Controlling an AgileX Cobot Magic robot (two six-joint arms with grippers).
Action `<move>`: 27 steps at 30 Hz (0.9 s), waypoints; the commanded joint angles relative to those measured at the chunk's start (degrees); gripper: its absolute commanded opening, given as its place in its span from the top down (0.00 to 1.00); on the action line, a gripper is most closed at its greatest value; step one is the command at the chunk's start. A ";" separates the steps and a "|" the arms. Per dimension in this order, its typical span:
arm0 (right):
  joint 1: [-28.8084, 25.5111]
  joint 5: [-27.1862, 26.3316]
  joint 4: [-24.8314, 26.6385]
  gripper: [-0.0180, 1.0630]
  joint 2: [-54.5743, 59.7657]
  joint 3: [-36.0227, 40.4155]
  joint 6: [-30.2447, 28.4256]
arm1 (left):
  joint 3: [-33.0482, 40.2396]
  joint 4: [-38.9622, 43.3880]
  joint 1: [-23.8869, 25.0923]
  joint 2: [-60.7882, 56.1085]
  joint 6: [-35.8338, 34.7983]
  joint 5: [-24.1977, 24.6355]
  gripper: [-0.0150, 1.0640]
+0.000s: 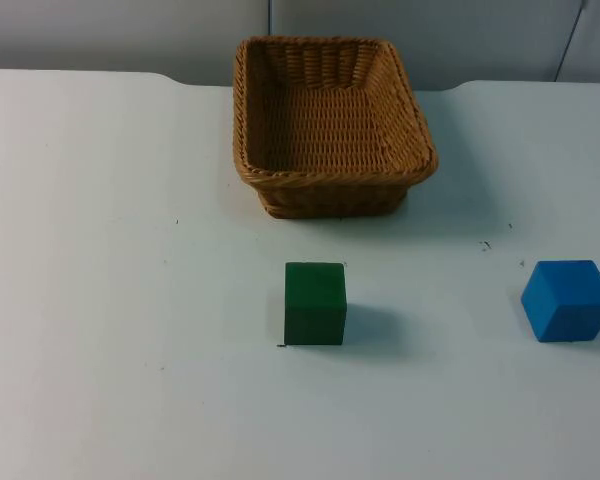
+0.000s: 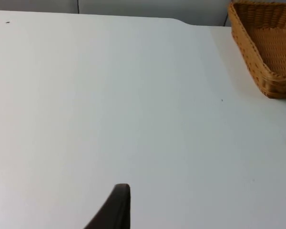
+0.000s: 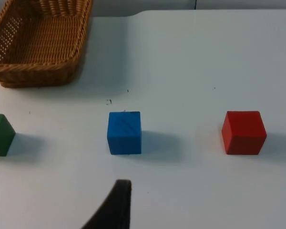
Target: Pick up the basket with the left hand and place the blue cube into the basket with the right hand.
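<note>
A brown wicker basket [image 1: 330, 125] stands empty on the white table at the back middle, close to the grey wall. The blue cube [image 1: 568, 300] rests on the table near the right edge, in front of and to the right of the basket. My left gripper [image 2: 120, 202] waits over bare table well off to the left of the basket [image 2: 267, 52], touching nothing. My right gripper [image 3: 117, 202] hangs a short way back from the blue cube [image 3: 124, 132], apart from it, with the basket [image 3: 38, 43] farther off.
A green cube [image 1: 315, 303] sits in front of the basket, mid-table. A red cube [image 3: 243, 132] lies beyond the blue cube, on the side away from the green cube [image 3: 0, 135]. The grey wall [image 1: 130, 30] closes the table's far side.
</note>
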 commanded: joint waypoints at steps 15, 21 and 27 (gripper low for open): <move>-0.52 -10.34 -0.27 0.02 19.70 -11.24 -0.29 | -6.44 -12.75 -0.19 15.25 1.99 -7.55 0.01; -0.52 -13.68 -0.27 0.02 26.46 -13.96 -0.44 | -7.38 -17.96 -0.19 24.45 7.67 -11.72 0.01; -0.52 -15.41 -0.27 0.02 33.36 -15.32 -0.44 | -7.83 -29.29 -0.19 34.49 19.90 -15.05 0.01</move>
